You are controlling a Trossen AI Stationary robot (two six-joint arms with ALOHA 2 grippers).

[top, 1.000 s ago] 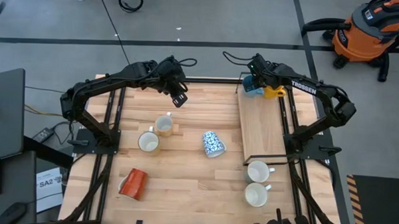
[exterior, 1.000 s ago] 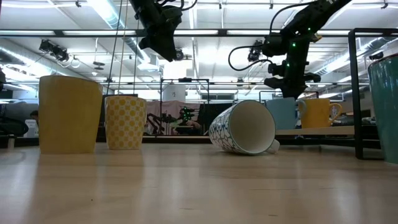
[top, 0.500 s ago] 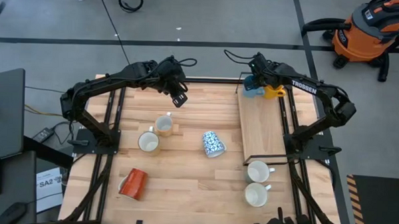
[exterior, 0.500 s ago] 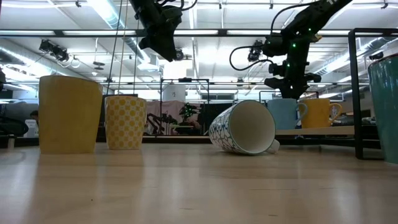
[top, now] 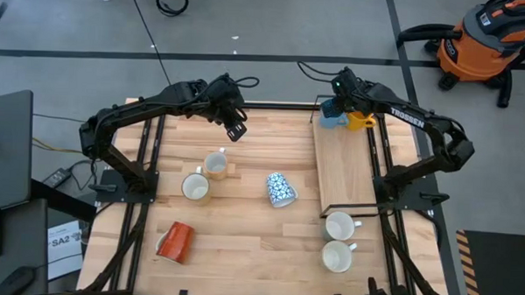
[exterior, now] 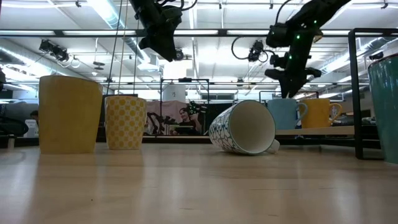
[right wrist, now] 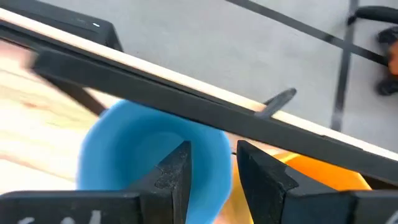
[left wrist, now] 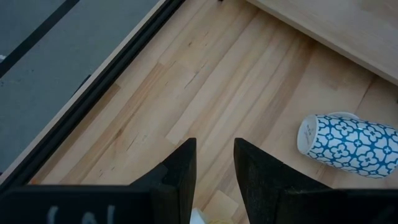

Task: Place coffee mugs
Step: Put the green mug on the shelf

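Note:
A light blue mug [top: 331, 118] and an orange-yellow mug [top: 361, 121] stand upright at the far end of a raised wooden shelf [top: 345, 168]. My right gripper [top: 338, 104] hangs open just above the blue mug's rim [right wrist: 214, 146], pointing steeply down, with the rim's wall below the gap between its fingers. My left gripper [top: 238, 130] hovers open over the table's far left with nothing between its fingers. A blue-and-white patterned mug [top: 279, 189] lies on its side mid-table.
Two cream mugs [top: 215, 163] [top: 195, 187] stand left of centre. A red-orange mug [top: 175, 241] lies on its side at the near left. Two white mugs [top: 339, 226] [top: 337, 255] stand near the shelf's front end. A black frame rail [right wrist: 205, 112] runs behind the shelf.
My right gripper has risen a little off the light blue mug, which stays upright on the shelf beside the orange-yellow one.

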